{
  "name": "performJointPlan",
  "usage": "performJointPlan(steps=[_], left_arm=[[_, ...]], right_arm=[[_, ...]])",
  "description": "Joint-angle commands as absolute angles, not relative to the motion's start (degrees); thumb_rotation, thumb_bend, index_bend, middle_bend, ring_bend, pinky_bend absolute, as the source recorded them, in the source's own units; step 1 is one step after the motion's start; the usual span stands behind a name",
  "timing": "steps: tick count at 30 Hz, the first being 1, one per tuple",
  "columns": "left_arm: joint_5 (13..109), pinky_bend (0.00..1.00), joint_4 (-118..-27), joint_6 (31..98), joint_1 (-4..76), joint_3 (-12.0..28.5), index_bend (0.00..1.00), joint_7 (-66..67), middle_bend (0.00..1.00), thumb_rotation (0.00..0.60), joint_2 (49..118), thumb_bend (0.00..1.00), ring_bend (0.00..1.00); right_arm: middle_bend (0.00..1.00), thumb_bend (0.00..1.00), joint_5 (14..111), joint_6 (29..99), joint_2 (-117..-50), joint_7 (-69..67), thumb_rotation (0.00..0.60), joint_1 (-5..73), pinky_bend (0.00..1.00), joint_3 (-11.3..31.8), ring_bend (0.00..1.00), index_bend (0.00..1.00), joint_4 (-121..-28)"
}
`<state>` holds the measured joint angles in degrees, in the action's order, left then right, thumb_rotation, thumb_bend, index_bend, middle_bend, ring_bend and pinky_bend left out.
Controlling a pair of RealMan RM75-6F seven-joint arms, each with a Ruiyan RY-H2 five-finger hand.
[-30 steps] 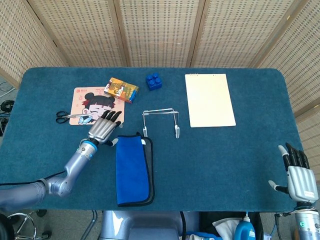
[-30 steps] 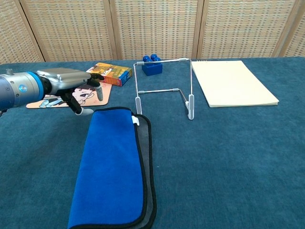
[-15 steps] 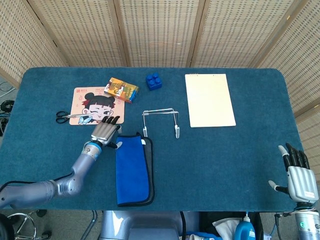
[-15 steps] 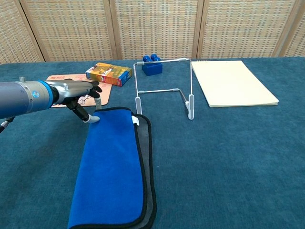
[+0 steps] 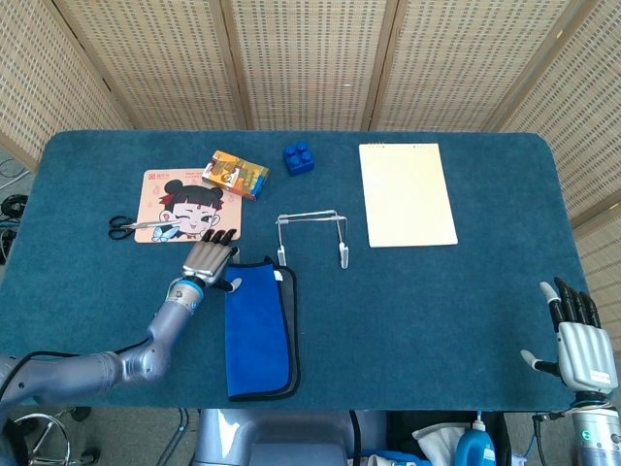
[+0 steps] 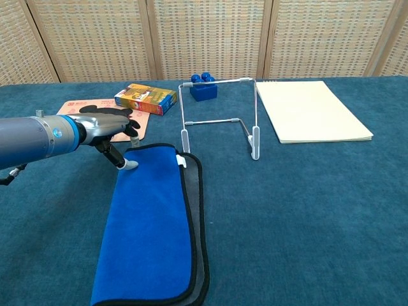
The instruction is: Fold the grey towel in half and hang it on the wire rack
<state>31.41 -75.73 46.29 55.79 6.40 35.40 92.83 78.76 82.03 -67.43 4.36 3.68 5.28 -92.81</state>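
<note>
The towel (image 5: 257,328) (image 6: 153,223) lies folded lengthwise near the table's front edge, blue side up with a black hem and a grey layer showing along its right side. The wire rack (image 5: 311,236) (image 6: 220,118) stands upright just behind its far end. My left hand (image 5: 207,262) (image 6: 108,129) hovers low at the towel's far left corner, fingers spread, its thumb tip touching the towel's edge. It holds nothing. My right hand (image 5: 582,342) hovers at the front right corner of the table, fingers extended, empty; the chest view does not show it.
Behind the left hand lie a cartoon mat (image 5: 184,202), scissors (image 5: 131,225) and a colourful box (image 5: 235,174) (image 6: 145,99). A blue brick (image 5: 299,157) (image 6: 203,88) sits behind the rack. A cream notepad (image 5: 406,193) (image 6: 310,118) occupies the far right.
My left hand has come nearer and lower, from over the mat's edge to the towel's far left corner, where its thumb now touches the hem. The right hand has not moved.
</note>
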Motion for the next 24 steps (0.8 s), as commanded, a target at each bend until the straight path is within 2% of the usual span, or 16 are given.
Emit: performJointPlan(steps=[1, 12, 19, 24], left_arm=[[31.18, 0.0, -75.48, 46.2, 55.88, 6.26, 0.38, 35.41, 0.0, 0.416, 93.09, 0.35, 0.0], [30.37, 0.0, -74.73, 45.87, 56.31, 6.33, 0.42, 34.88, 0.0, 0.437, 94.35, 0.35, 0.0], [30.17, 0.0, -75.09, 45.93, 56.25, 7.14, 0.56, 33.44, 0.0, 0.534, 94.67, 0.34, 0.0], [29.54, 0.0, -75.06, 46.82, 56.53, 7.07, 0.58, 34.08, 0.0, 0.571, 95.05, 0.34, 0.0]], right_arm=[[0.0, 0.0, 78.75, 81.99, -67.44, 4.33, 0.6, 3.69, 0.0, 5.26, 0.0, 0.0, -92.77], [0.0, 0.0, 78.57, 81.79, -67.5, 4.34, 0.6, 3.79, 0.0, 5.31, 0.0, 0.0, -92.73], [0.0, 0.0, 78.52, 81.74, -67.48, 4.2, 0.6, 3.82, 0.0, 5.36, 0.0, 0.0, -92.78], [0.0, 0.0, 78.5, 81.65, -67.52, 4.3, 0.6, 3.88, 0.0, 5.34, 0.0, 0.0, -92.76]])
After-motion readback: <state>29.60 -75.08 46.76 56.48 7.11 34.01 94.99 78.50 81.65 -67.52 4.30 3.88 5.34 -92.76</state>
